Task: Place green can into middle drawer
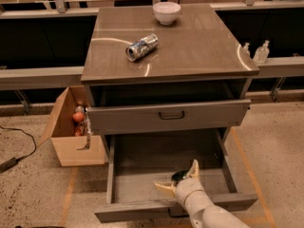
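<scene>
One green can [179, 176] inside open middle drawer [137, 175], 6 o'clock from bench [199, 46] centre | tool [175, 173] in drawer, fingers spread apart, flanking can | silver-blue can [141, 47] lying on bench, 9 o'clock

The floor [28, 194] is speckled light stone or concrete, marked with orange tape lines [247, 170] running along both sides of the cabinet. The grey cabinet [199, 46] stands at centre; its flat top shows curved glare from overhead light. Behind it, a long grey ledge [42, 75] spans the full width, with dark recesses above and below. 2 small clear bottles [261, 51] stand on the ledge at the right. An open cardboard box [76, 151] sits on the floor just beside the cabinet's left side. A black cable [19, 141] lies on the floor at far left. The gripper [176, 177], fingers spread, is inside the pulled-out middle drawer [110, 175], near its front.
</scene>
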Motion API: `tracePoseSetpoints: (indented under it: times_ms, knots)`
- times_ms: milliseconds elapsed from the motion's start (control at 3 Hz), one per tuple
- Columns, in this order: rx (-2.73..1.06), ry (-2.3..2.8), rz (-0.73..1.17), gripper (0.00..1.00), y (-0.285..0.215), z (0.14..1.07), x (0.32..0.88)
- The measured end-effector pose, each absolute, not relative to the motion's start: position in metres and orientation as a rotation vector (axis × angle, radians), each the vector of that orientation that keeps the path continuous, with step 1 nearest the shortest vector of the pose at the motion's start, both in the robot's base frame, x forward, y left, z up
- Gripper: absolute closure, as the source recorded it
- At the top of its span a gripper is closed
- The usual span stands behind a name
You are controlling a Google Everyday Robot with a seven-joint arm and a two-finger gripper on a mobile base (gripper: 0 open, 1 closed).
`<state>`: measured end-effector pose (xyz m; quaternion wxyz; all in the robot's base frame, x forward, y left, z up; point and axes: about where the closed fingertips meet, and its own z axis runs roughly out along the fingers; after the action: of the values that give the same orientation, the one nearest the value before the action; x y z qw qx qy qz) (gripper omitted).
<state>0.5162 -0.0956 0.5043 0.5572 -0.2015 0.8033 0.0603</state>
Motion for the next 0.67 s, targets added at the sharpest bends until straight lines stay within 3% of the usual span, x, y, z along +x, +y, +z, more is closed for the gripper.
tracePoseSetpoints:
  times_ms: [667]
  knots:
    - [-0.372,2.043,-0.237,0.0,-0.153,0.573,0.408]
